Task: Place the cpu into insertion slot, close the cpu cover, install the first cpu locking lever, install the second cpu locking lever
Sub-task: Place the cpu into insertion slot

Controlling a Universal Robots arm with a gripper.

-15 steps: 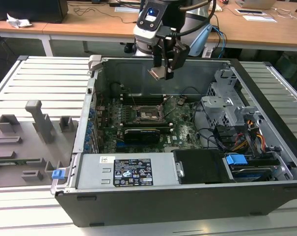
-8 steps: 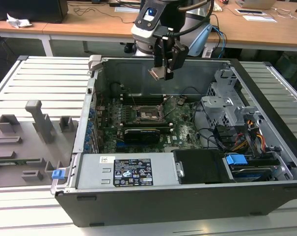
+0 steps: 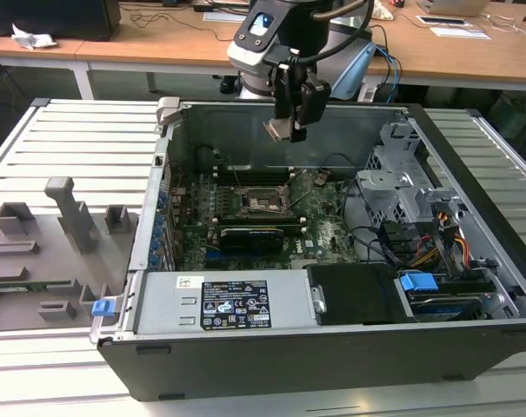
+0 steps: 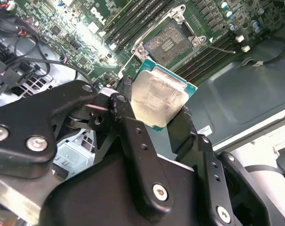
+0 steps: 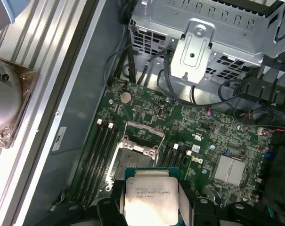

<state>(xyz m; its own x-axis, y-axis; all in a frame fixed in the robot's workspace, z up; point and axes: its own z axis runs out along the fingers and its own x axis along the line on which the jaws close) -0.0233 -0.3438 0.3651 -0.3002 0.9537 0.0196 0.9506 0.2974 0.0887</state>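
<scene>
Fingers (image 4: 133, 132) of the gripper (image 4: 156, 101) crowded the foreground of the second wrist view and covered two opposite edges of the cpu (image 4: 158, 96), so the depth of the grip could not be made out. In the first wrist view the cpu (image 5: 149, 197) was partly cut off by the picture's edge.

The pincer was mostly open, clamped on the cpu from two sides, with the chip's pale silvery face turned toward both wrist cameras. A thin green rim around that face could be seen in the second wrist view.

Beyond the chip lay the insertion slot (image 5: 133, 162) in the green motherboard (image 5: 217, 136), its dark centre bare, with long memory slots (image 5: 102, 146) on either side. A silvery frame at one edge of the socket, likely the cpu cover (image 5: 143, 131), seemed swung up off it, though its angle was hard to judge.

The exterior view gave the height: the gripper (image 3: 284, 130) held the cpu (image 3: 275, 130) in the air, well above the insertion slot (image 3: 261, 201) and apart from it, inside the open computer case (image 3: 271, 356). Farther off, the first wrist view showed a metal drive cage (image 5: 203, 28) with cables running beneath it, while the exterior view showed a grey fixture tray (image 3: 45, 252) on the exterior view's left.
</scene>
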